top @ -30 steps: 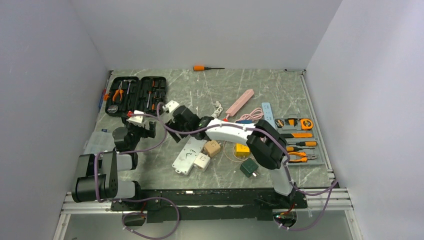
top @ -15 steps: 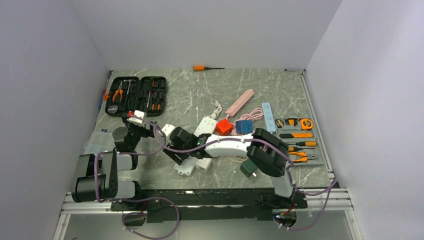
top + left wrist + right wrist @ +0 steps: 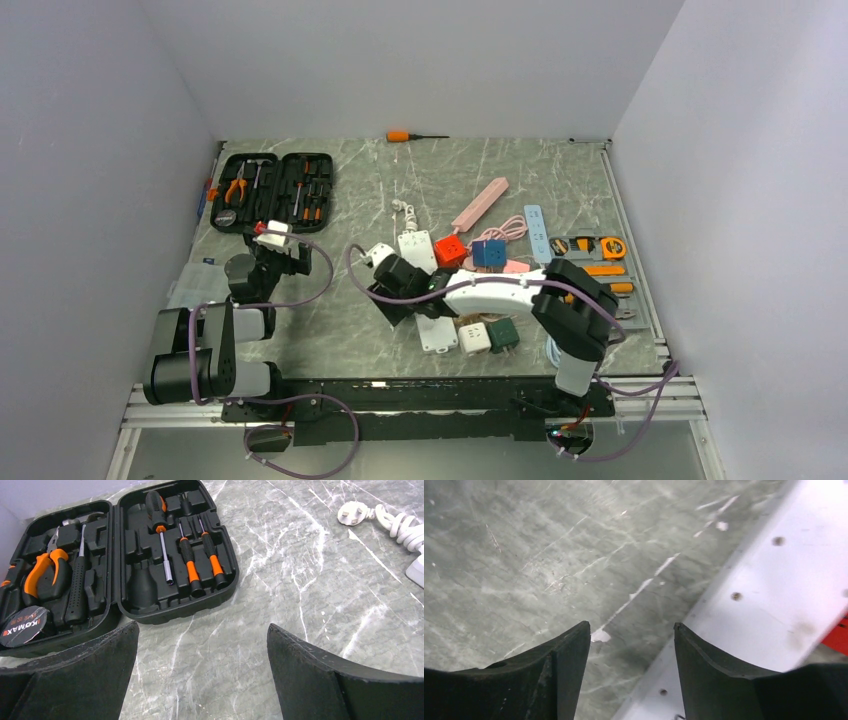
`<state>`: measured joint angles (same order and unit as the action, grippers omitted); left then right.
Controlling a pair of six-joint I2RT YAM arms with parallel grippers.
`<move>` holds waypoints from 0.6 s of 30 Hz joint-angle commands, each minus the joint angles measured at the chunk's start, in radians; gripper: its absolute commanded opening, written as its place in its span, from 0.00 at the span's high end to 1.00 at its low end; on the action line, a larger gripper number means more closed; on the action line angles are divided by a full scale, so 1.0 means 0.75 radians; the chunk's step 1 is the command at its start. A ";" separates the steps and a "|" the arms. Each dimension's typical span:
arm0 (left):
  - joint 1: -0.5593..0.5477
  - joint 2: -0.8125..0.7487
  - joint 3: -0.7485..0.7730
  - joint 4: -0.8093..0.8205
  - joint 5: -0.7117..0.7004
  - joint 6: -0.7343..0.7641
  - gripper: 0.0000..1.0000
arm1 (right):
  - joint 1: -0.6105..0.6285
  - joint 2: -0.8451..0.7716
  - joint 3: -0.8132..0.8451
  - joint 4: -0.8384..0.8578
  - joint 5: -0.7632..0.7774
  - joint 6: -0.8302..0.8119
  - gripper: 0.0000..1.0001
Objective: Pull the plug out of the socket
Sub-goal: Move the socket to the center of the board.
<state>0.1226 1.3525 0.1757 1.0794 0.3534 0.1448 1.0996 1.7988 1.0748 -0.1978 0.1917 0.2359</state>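
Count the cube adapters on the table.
4: red cube and blue cube side by side mid-table; white cube and dark green cube together near the front edge. The right arm may hide others.

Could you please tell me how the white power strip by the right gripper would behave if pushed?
The white power strip probably slides rather than tips, as it lies flat on the smooth table. It looks stiff: the right wrist view shows a hard flat shell with small holes.

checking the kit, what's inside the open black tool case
The tool case holds orange-handled pliers, two small screwdrivers, a bit driver and a black roll; its near edge is partly hidden by the left gripper.
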 commanded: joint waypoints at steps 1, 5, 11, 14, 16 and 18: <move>-0.001 -0.007 0.029 0.050 0.011 -0.011 0.01 | -0.071 -0.165 0.075 -0.090 0.139 0.062 0.32; -0.001 -0.008 0.030 0.049 0.011 -0.011 0.01 | -0.271 -0.236 0.177 -0.089 0.180 0.146 0.18; 0.000 -0.008 0.032 0.050 0.011 -0.011 0.01 | -0.687 -0.201 0.317 -0.212 0.277 0.221 0.17; -0.001 -0.008 0.029 0.050 0.010 -0.011 0.01 | -0.860 -0.161 0.358 -0.196 0.325 0.189 0.16; 0.000 -0.007 0.030 0.050 0.011 -0.012 0.01 | -0.940 -0.117 0.403 -0.200 0.333 0.177 0.16; 0.000 -0.008 0.032 0.050 0.010 -0.012 0.01 | -0.998 -0.065 0.423 -0.169 0.325 0.168 0.16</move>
<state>0.1226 1.3525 0.1757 1.0794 0.3534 0.1448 0.4068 1.6920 1.3251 -0.3252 0.3988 0.3637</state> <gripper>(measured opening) 0.991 0.834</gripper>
